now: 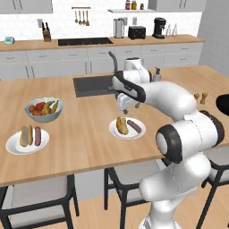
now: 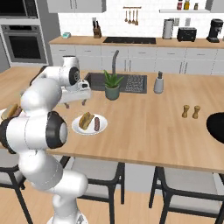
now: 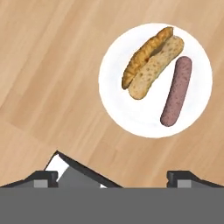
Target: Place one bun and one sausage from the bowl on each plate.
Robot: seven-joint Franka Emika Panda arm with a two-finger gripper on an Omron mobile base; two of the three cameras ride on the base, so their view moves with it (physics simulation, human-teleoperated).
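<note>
The gripper (image 1: 126, 108), jaws apart and empty, is hovering just behind the near plate (image 1: 127, 132), sausage (image 1: 134, 126) lying beside bun (image 1: 121, 126).

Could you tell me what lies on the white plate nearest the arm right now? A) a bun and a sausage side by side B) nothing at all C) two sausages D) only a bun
A: the plate holds a bun with a sausage beside it, seen in the hand view.
</note>
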